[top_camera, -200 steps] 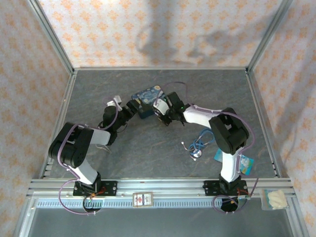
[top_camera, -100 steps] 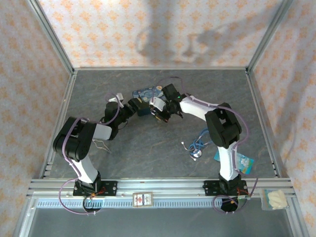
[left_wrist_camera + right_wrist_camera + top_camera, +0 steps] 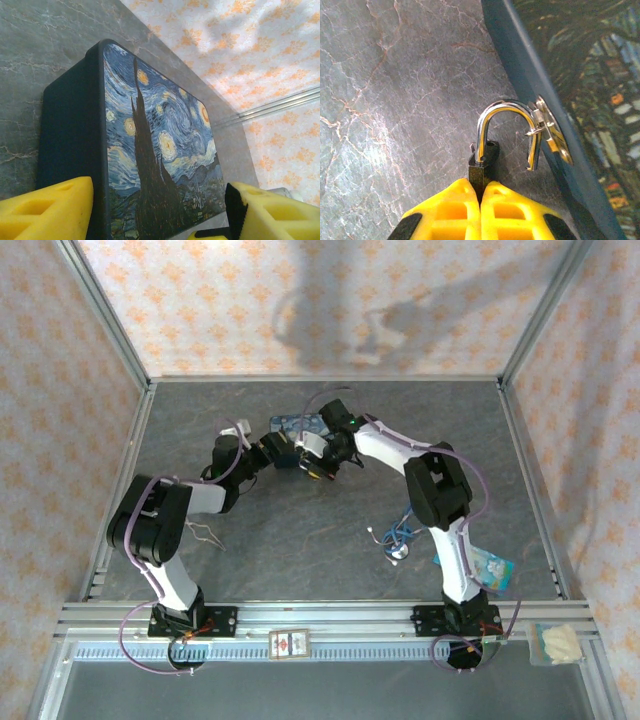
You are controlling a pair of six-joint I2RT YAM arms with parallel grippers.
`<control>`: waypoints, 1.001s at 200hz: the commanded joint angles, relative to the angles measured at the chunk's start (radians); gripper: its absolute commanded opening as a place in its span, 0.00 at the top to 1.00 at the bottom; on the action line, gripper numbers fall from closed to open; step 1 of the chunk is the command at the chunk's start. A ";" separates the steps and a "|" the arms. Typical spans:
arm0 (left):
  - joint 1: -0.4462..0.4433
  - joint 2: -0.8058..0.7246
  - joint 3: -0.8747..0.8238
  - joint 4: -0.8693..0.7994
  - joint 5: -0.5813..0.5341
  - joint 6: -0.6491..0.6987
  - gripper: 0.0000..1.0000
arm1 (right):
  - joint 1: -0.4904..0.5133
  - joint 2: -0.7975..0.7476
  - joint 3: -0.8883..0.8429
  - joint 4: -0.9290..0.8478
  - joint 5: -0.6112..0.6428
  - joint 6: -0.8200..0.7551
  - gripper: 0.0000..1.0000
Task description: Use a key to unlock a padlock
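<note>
The padlock (image 3: 483,168) has a dark body and a silvery shackle (image 3: 506,113) that stands sprung open. The shackle's free leg hooks through a small metal hasp (image 3: 553,136) on the side of the blue painted box (image 3: 580,70). My right gripper (image 3: 481,192) is shut on the padlock body, just above the grey table. My left gripper (image 3: 160,200) is part open near the same box (image 3: 160,145), not gripping it. In the top view both grippers (image 3: 275,452) (image 3: 320,462) meet at the box (image 3: 300,425). The key is out of view.
A blue coiled cord with a round metal disc (image 3: 400,540) lies right of centre. A blue packet (image 3: 490,568) sits by the right arm's base and a thin wire piece (image 3: 205,532) near the left arm. Patterned walls stand close behind the box.
Both grippers and the box have shifted toward the back wall. The right arm has stretched further out and to the left. The right gripper's hold on the padlock stays.
</note>
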State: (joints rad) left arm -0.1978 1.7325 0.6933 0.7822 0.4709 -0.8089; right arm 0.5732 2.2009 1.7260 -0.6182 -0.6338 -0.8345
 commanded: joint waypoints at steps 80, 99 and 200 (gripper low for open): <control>-0.015 -0.304 -0.148 -0.197 -0.051 0.002 0.28 | 0.011 0.021 -0.033 0.082 -0.120 0.190 1.00; -0.038 -0.310 -0.187 -0.130 -0.067 -0.049 0.31 | 0.011 0.025 -0.034 0.088 -0.136 0.212 1.00; -0.191 -0.052 -0.175 0.174 -0.220 -0.207 0.65 | 0.017 0.000 -0.088 0.146 -0.164 0.264 1.00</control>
State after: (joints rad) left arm -0.3801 1.6516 0.4984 0.8539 0.3202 -0.9798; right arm 0.5770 2.2108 1.6691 -0.4786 -0.7868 -0.5938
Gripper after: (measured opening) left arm 0.354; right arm 0.045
